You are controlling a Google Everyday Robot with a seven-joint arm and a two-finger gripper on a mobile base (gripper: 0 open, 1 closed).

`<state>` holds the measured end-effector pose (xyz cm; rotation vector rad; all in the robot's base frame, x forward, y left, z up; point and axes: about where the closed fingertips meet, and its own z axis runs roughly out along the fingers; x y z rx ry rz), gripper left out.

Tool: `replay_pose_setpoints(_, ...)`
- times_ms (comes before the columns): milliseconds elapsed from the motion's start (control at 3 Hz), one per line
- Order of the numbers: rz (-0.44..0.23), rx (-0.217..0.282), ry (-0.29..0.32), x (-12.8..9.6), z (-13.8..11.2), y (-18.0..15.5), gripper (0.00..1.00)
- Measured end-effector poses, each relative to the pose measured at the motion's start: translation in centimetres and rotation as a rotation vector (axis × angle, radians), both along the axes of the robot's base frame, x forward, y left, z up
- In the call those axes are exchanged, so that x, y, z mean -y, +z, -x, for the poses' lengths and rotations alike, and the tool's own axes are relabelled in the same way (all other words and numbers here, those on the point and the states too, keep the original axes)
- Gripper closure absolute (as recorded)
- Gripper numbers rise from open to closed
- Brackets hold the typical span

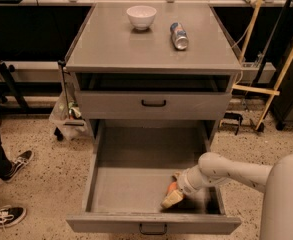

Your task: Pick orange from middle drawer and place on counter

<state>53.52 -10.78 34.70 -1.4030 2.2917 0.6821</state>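
Note:
The middle drawer (126, 189) is pulled wide open at the bottom of the grey cabinet. Only a small bright part of the orange (172, 187) shows, at the drawer's front right, mostly hidden by my gripper. My gripper (170, 195) reaches into the drawer from the right on its white arm (226, 170), low over the drawer floor and right against the orange. The counter (121, 46) is the grey cabinet top, above and behind.
A white bowl (141, 16) and a silver-blue can (179, 35) lying on its side sit on the counter's far half. The upper drawer (153, 105) is closed. A person's shoes (17, 161) are on the floor at left. Wooden poles (278, 74) lean at right.

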Motion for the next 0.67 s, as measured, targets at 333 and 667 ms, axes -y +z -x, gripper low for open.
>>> replay_pose_setpoints(333, 0.0, 0.0, 0.0, 0.0, 0.0, 0.84, 0.65)
replay_pose_setpoints(667, 0.0, 0.0, 0.0, 0.0, 0.0, 1.11, 0.88)
